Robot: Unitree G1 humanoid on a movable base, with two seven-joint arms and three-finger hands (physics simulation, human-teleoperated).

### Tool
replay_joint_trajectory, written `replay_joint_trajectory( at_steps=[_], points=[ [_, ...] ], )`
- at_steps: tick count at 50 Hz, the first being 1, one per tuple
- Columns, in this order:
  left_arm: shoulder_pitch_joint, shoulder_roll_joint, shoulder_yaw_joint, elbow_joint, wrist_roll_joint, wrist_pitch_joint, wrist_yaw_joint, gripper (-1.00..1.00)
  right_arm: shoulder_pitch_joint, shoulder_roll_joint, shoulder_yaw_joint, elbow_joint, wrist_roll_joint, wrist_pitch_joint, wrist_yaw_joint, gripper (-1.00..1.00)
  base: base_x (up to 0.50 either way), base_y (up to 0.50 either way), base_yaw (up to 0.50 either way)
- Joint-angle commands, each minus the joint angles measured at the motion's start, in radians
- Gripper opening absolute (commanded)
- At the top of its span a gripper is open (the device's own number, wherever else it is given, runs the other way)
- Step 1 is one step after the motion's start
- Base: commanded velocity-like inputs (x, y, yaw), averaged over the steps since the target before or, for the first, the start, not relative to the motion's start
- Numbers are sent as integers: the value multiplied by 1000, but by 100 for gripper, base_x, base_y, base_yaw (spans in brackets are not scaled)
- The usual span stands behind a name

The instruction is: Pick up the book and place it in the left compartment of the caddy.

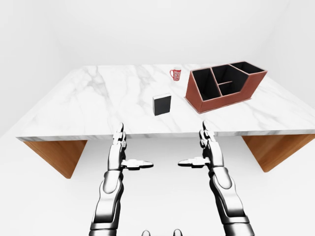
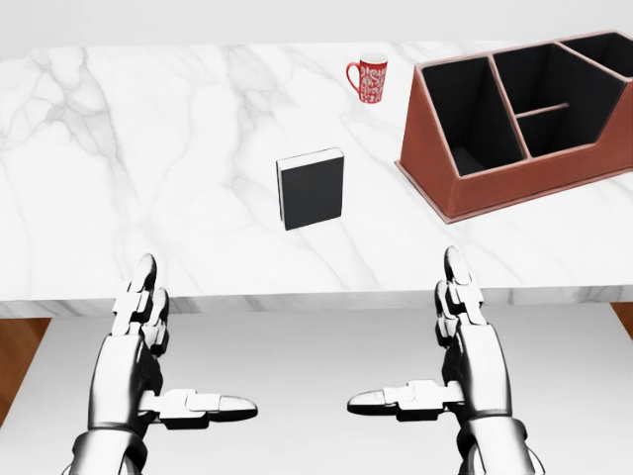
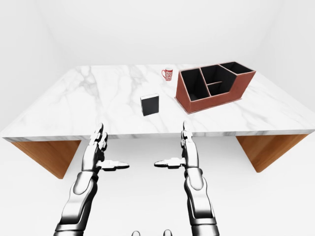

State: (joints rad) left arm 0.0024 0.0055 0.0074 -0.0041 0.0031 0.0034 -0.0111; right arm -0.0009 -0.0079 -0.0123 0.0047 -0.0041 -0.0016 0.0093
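Note:
A black book (image 2: 312, 189) with a white page edge stands upright near the middle of the marble table (image 2: 148, 178). To its right sits the red-brown caddy (image 2: 514, 183) with black compartments; its left compartment (image 2: 465, 114) shows nothing inside. Both hands hover below the table's near edge, well short of the book. My left hand (image 2: 183, 356) is open, fingers up and thumb pointing inward. My right hand (image 2: 420, 346) mirrors it, open, nothing held.
A red patterned mug (image 2: 369, 77) stands above the book, left of the caddy. The table has wooden supports (image 1: 56, 155) at both ends. White floor and walls surround it.

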Motion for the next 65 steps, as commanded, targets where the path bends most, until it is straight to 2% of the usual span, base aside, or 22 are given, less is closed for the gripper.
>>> replay_joint_trajectory(
  at_steps=[1,3,4,8,18,20,22,24,25,26,27,28,31,35,37,41,44,53,56,58,60,65],
  points=[
    [4,7,-2,-5,34,5,-13,100,-8,-15,-18,23,-39,-12,-1,100,0,0,0],
    [-2,6,3,12,24,-4,-20,100,-4,-15,-13,16,-67,6,-16,100,0,0,0],
    [-9,3,10,24,-15,-3,-45,100,-7,-13,-15,23,-60,-1,-12,100,0,0,0],
    [9,2,1,-16,-9,15,-42,100,-6,-15,-22,17,-61,0,-13,100,0,0,0],
    [3,1,1,4,-10,2,-45,100,14,-20,-51,-47,-44,18,-29,100,0,0,0],
    [6,2,0,0,-14,4,-48,100,23,-19,-56,-75,-41,31,-33,100,0,0,0],
    [1,4,3,14,-14,-5,-47,100,28,-22,-67,-90,-33,33,-34,100,0,0,0],
    [4,3,1,5,-16,2,-49,100,34,-24,-74,-107,-29,38,-34,100,0,0,0],
    [-3,4,1,25,-8,-13,-46,100,44,-29,-69,-145,-57,46,-40,100,0,0,0],
    [-4,4,1,26,-7,-14,-46,100,45,-28,-69,-148,-60,47,-39,100,0,0,0],
    [-3,4,-4,24,1,-13,-44,100,57,-23,-67,-197,-64,77,-39,100,0,0,0],
    [2,3,-6,15,5,-9,-42,100,62,-20,-66,-212,-65,87,-37,100,0,0,0],
    [1,3,-7,13,10,-8,-43,100,56,-21,-82,-191,-62,71,-43,100,0,0,0],
    [4,3,-5,6,7,-3,-45,100,65,-21,-107,-235,-33,88,-43,100,0,0,0],
    [7,3,-5,-2,21,-2,-31,100,69,-19,-113,-265,-18,89,-41,100,0,0,0],
    [-3,5,-4,25,23,-22,-34,100,78,-23,-129,-319,-15,89,-44,100,0,0,0],
    [1,4,-5,14,25,-14,-34,100,87,-29,-165,-345,15,89,-31,100,0,0,0],
    [9,3,-6,9,28,-16,-33,100,99,-30,-202,-391,1,89,-38,100,0,0,0],
    [1,4,-4,32,27,-28,-37,100,112,-32,-255,-425,44,89,-24,100,0,0,0],
    [5,4,-7,19,28,-18,-36,100,117,-33,-273,-439,51,89,-13,100,0,0,0],
    [1,4,-5,31,29,-27,-36,100,122,-34,-298,-463,60,89,-7,100,0,0,0],
    [3,4,-6,31,28,-27,-37,100,139,-32,-374,-511,97,89,15,100,0,0,0]
  ],
)
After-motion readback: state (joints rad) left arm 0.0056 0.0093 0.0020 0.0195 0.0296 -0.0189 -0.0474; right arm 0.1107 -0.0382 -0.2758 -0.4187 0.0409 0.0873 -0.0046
